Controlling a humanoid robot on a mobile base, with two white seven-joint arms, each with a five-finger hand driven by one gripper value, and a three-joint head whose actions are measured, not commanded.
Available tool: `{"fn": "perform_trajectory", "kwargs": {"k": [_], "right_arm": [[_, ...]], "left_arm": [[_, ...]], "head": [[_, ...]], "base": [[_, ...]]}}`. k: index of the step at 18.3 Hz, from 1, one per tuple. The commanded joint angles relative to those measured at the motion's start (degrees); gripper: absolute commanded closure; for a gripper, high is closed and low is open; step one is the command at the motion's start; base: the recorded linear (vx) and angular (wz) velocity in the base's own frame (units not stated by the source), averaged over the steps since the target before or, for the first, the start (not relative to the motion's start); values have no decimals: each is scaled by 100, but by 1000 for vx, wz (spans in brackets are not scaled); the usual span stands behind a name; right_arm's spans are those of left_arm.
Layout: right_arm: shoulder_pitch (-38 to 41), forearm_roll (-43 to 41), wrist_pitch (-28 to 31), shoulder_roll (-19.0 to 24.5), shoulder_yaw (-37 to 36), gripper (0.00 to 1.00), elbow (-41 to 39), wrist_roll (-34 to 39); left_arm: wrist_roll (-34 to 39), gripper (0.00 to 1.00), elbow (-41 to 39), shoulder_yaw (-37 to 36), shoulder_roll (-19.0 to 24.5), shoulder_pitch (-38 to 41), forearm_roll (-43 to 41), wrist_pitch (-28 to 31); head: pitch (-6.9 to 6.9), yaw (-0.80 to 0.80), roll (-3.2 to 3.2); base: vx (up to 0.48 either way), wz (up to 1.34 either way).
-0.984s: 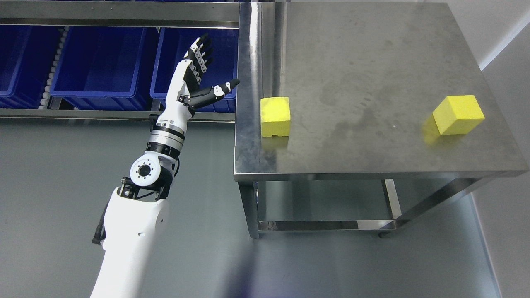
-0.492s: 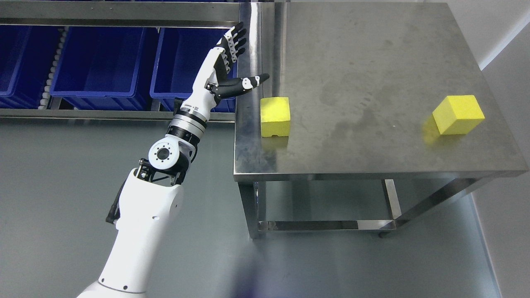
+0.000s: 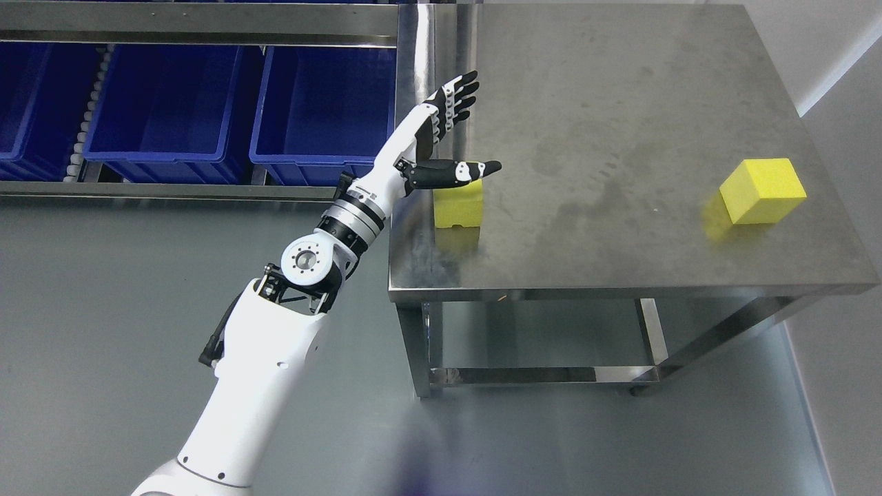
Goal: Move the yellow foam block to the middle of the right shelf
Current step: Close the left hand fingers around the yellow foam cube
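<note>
The left hand [image 3: 441, 141] hangs spread, holding nothing, over the near yellow block [image 3: 458, 205] on the table [image 3: 620, 103], probably to grasp it.

Two yellow foam blocks are sitting on the one steel surface [image 3: 620, 103]: one block [image 3: 458, 207] near its left edge, the other block [image 3: 763, 191] near its right edge. Three blue bins are showing on the rack at the left: one bin [image 3: 27, 96] cut by the picture's edge, a second bin [image 3: 165, 96] in the middle, a third bin [image 3: 324, 103] nearest the surface. One robot arm [image 3: 275, 344] is showing, with one hand [image 3: 441, 148].
</note>
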Motion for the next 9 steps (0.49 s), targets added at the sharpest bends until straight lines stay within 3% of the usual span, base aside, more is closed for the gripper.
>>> {"fn": "perform_trajectory", "kwargs": {"k": [1, 9], "right_arm": [[9, 18, 1, -100, 0, 0, -100, -1], [9, 18, -8, -100, 0, 0, -100, -1]], "left_arm": [[-108, 2, 244, -843, 47, 115, -666, 116], [-248, 2, 157, -799, 47, 441, -703, -7]], "head": [[0, 0, 0], [0, 0, 0]], "base": [[0, 0], [0, 0]]}}
